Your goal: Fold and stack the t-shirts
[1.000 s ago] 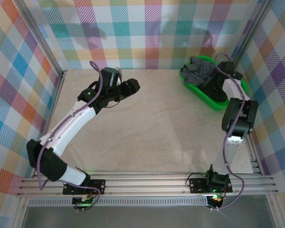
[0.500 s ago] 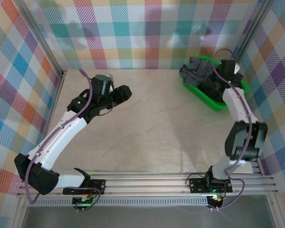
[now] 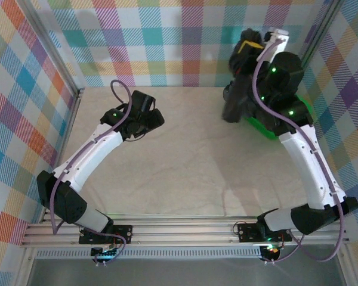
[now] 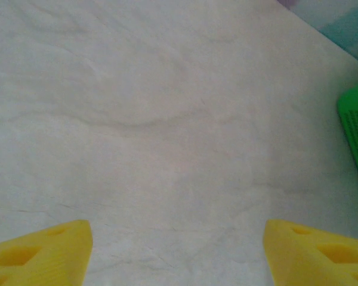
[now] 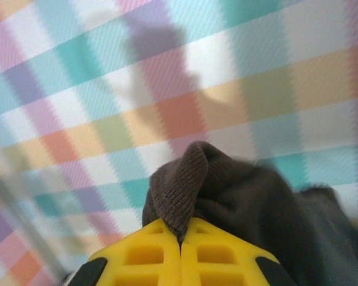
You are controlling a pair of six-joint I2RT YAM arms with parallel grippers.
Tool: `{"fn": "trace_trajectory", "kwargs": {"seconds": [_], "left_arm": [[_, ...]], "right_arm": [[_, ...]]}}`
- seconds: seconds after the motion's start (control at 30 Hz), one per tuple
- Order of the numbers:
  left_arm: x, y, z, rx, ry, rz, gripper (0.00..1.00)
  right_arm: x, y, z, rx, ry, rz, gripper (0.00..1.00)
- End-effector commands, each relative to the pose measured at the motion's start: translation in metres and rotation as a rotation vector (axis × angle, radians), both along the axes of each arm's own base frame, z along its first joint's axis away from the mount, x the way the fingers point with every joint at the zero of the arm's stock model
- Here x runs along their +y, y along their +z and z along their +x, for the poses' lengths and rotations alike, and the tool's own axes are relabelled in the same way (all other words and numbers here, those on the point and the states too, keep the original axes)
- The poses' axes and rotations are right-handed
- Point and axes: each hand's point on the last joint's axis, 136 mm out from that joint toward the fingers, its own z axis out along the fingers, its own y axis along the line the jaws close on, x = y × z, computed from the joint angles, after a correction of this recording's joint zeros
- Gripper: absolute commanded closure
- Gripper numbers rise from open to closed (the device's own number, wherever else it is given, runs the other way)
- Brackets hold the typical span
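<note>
My right gripper [image 3: 249, 49] is raised high at the back right, shut on the ribbed collar of a charcoal t-shirt [image 3: 234, 102] that hangs down from it above the table's far edge. In the right wrist view the yellow jaws [image 5: 181, 241] are pressed together on the collar fold, and the rest of the t-shirt [image 5: 256, 199] bunches behind them. My left gripper [image 3: 153, 119] hovers over the bare table at the back left. Its yellow fingers [image 4: 42, 253] stand wide open, nothing between them.
A bright green basket [image 3: 266, 127] sits at the back right, mostly covered by my right arm; its edge [image 4: 357, 134] shows in the left wrist view. Plaid walls enclose the table [image 3: 185, 167] on three sides. An aluminium rail runs along the near edge.
My right gripper shut on the t-shirt in the basket and lifted it high toward the back wall. The left arm shifted slightly and its jaws widened.
</note>
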Motion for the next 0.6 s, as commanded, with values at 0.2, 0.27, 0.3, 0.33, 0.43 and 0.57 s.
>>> {"fn": "trace_trajectory", "kwargs": {"seconds": [0.2, 0.27, 0.3, 0.33, 0.43, 0.57], "left_arm": [[0.106, 0.065, -0.042, -0.163, 0.288, 0.236, 0.19], [0.114, 0.061, -0.049, -0.154, 0.293, 0.227, 0.19], [0.116, 0.056, -0.053, -0.14, 0.292, 0.221, 0.19], [0.117, 0.049, -0.056, -0.12, 0.287, 0.216, 0.19], [0.116, 0.019, -0.066, -0.029, 0.262, 0.203, 0.19], [0.092, -0.023, -0.071, 0.078, 0.145, 0.12, 0.19]], "right_arm": [[0.205, -0.207, -0.09, 0.459, 0.698, -0.204, 0.99], [0.24, -0.245, -0.117, 0.587, 0.882, -0.225, 0.87], [0.254, -0.257, -0.13, 0.64, 0.965, -0.232, 0.78], [0.261, -0.267, -0.135, 0.675, 0.995, -0.25, 0.7], [0.261, -0.284, -0.131, 0.724, 0.957, -0.291, 0.52], [0.216, -0.291, -0.092, 0.75, 0.743, -0.243, 0.41]]}}
